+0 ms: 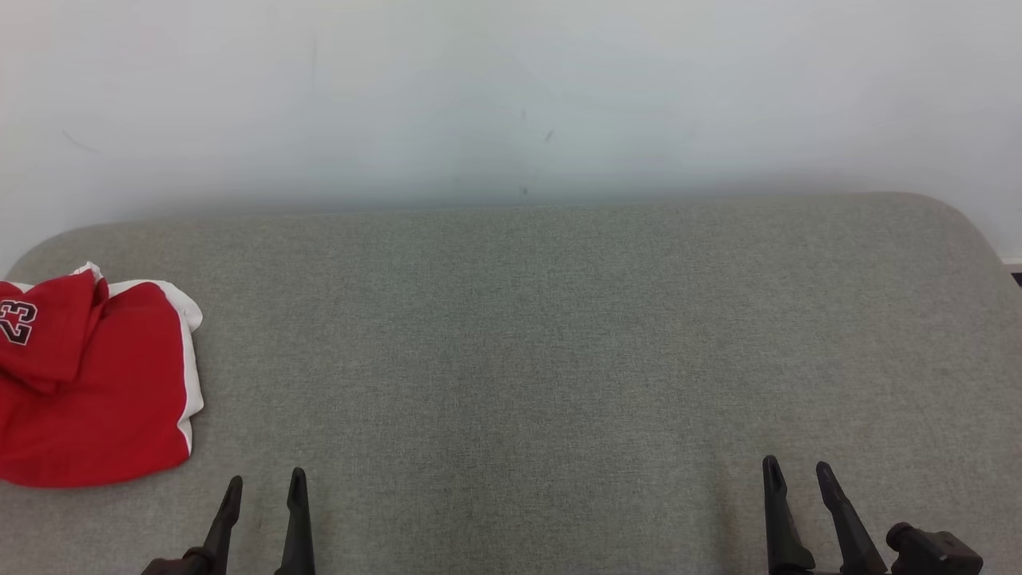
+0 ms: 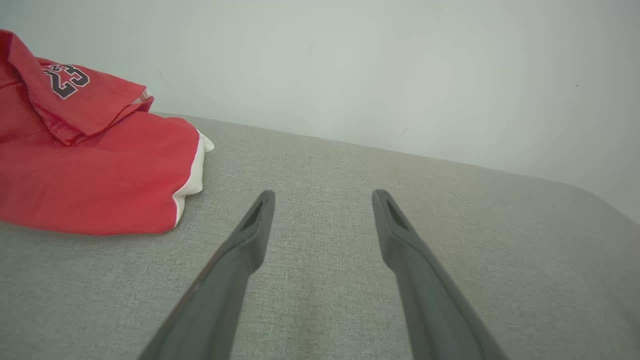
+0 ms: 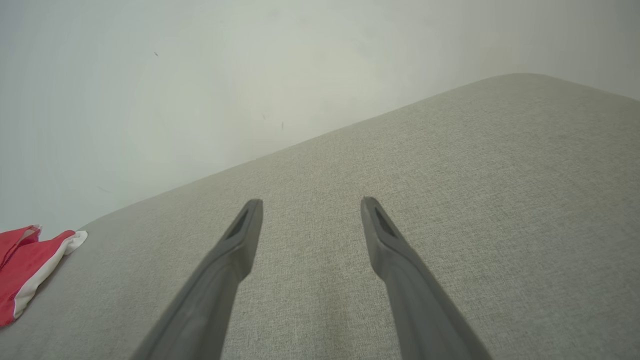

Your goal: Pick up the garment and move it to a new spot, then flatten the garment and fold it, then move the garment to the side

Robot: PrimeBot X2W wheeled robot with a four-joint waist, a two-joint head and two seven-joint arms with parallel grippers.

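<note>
Woven grey surface (image 1: 559,335), perhaps cotton garment (image 1: 104,383)

Pretty bare room tbh. Plain off-white wall (image 1: 511,88) straight behind, matte, with a few tiny dark specks (image 1: 524,116) and a faint scuff (image 1: 80,144) off to the left. In front of it is a desk (image 1: 559,335) covered in grey-green woven fabric, with its back corners rounded off. Light is soft and even, just a mild shadow on the wall along the desk's back edge.
</note>
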